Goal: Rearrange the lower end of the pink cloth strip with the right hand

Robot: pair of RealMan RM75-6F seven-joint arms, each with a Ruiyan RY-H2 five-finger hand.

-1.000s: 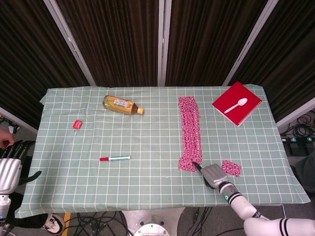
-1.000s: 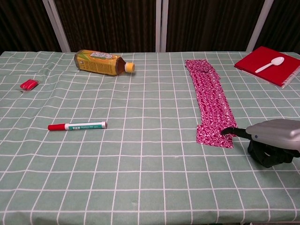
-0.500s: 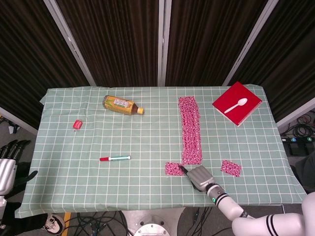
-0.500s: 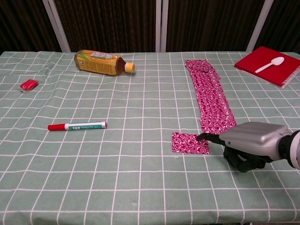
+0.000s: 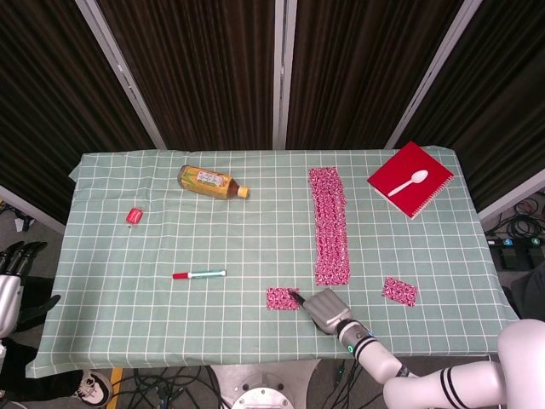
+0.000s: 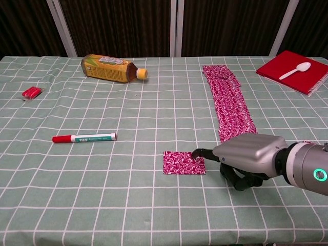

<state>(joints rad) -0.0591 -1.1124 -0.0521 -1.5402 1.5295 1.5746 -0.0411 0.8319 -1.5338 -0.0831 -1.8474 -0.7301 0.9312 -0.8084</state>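
Chest view: right hand (image 6: 241,163) lies low on the checked tablecloth (image 6: 128,205), one dark fingertip (image 6: 197,152) touching a small pink cloth piece (image 6: 183,163) (grasp unclear), apart from the long pink cloth strip (image 6: 230,107). Left hand (image 5: 8,285) hangs off-table, fingers apart.

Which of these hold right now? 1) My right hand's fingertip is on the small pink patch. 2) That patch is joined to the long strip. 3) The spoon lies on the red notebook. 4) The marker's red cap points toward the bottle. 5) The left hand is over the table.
1) True: the right hand has a dark fingertip touching the small pink patch.
2) False: it lies apart from the long strip, green tablecloth showing between them.
3) True: the white spoon rests on the red notebook.
4) False: the marker lies crosswise, cap toward the table's left edge, with the bottle beyond it.
5) False: the left hand is off the table's left edge.
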